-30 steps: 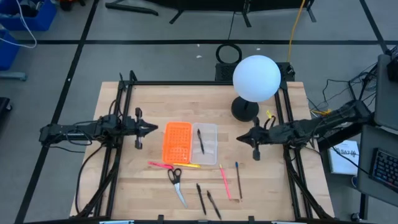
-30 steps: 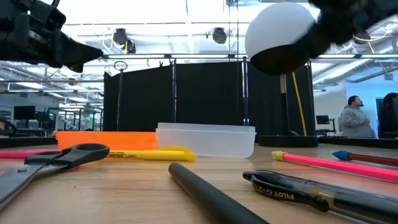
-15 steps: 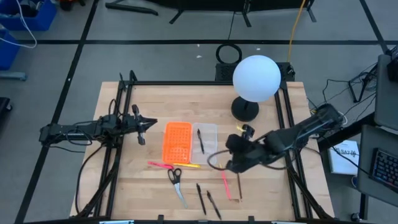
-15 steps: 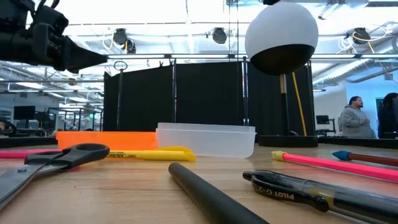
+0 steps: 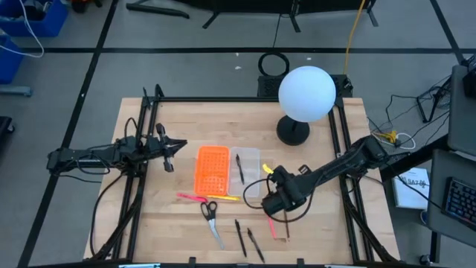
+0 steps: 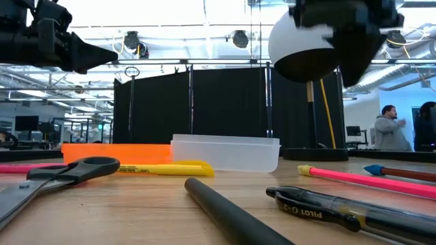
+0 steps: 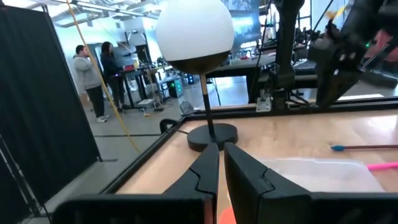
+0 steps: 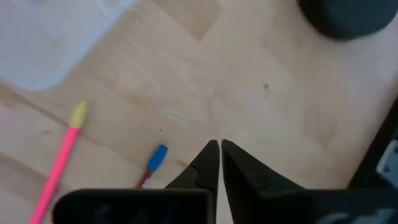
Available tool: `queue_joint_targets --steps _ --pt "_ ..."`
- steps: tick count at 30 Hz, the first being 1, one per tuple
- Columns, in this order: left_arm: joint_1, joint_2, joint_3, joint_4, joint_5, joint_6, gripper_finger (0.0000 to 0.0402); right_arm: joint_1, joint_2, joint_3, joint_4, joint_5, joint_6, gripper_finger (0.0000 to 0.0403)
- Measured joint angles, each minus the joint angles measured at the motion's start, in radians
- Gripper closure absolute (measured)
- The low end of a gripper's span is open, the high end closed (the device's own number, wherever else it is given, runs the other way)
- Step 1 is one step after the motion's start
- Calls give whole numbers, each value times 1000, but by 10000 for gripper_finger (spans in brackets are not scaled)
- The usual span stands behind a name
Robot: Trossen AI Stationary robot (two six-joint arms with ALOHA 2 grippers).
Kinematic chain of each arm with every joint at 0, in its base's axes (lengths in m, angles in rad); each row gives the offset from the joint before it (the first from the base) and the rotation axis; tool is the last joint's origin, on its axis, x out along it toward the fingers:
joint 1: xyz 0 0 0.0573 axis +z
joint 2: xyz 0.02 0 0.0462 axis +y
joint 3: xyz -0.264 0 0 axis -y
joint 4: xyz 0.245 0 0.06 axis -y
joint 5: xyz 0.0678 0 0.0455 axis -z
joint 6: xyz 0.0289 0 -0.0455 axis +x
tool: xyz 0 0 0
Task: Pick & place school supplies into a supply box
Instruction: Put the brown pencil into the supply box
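right gripper closed, empty, lower centre over pink pencil | I judge it light, stiff, rolls | I'd grip mid-shaft

One camera looks straight down on the light wooden table. One sits low on it. Both see the round white globe lamp.

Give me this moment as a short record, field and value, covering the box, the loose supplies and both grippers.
supply box: open, mid-table, one dark pen inside the clear tray
scissors: on the table, in front of the box
pink pencil: on the table, near the tray corner
right gripper: fingers nearly together, holding nothing, above the table by the pink pencil
left gripper: fingers nearly together, holding nothing, left of the box
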Motion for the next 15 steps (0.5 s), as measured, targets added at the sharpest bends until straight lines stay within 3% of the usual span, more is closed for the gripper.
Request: queue_joint_targets --steps 8,15 --pt "0 0 0 61 2 49 366 -1 -69 -214 270 0 65 308" --pt "0 1 0 52 -16 150 366 -1 -125 -353 466 -198 186 219"
